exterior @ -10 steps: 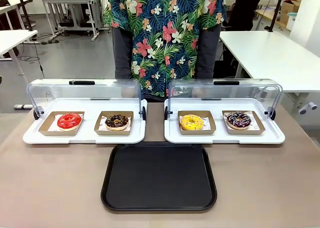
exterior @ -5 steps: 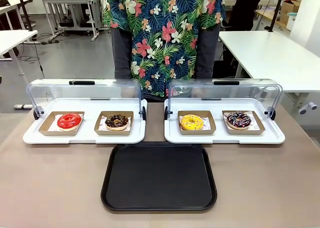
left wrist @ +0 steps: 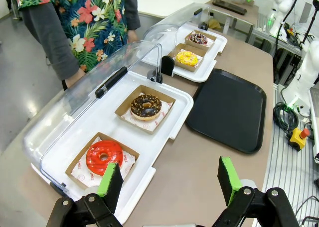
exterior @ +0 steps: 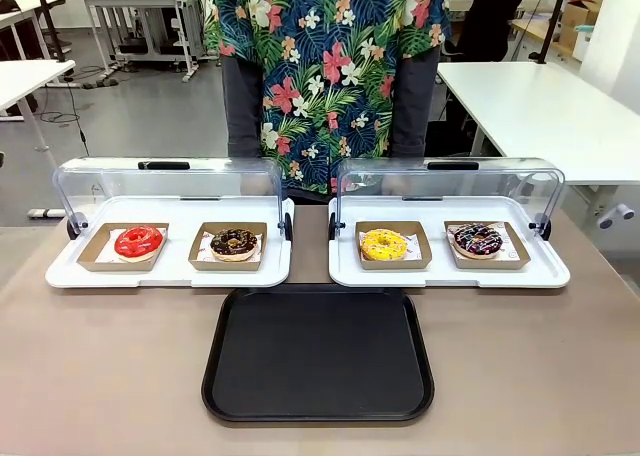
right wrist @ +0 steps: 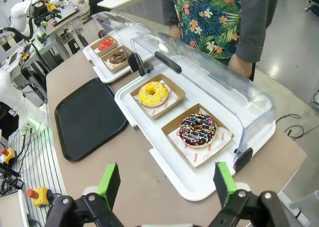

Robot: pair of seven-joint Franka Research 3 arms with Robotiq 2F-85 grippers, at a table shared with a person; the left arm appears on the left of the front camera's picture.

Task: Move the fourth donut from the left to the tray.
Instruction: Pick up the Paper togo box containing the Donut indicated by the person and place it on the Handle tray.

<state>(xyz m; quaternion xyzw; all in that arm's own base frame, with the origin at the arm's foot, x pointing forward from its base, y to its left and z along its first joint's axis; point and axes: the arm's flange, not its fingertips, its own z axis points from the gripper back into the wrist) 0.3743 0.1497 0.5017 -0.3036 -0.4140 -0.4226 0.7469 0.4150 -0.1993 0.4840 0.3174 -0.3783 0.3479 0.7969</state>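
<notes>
1. no step has begun: the fourth donut (exterior: 478, 240) sits in its cardboard holder (exterior: 488, 265) at the right end of the right display tray (exterior: 445, 278), well apart from the black tray (exterior: 318, 356).
2. the right gripper (right wrist: 166, 182) hovers above it and short of it, jaws spread wide and empty. the left gripper (left wrist: 169, 177) is just as wide and empty, over the table's other end.
3. the next move, i judge, calls for the right arm to descend and close gently on the donut or its holder.
4. the yellow donut (exterior: 384, 244) lies just beside. the raised clear lid (exterior: 450, 186) stands behind, limiting approach from the far side, and the person (exterior: 330, 76) stands beyond it.
</notes>
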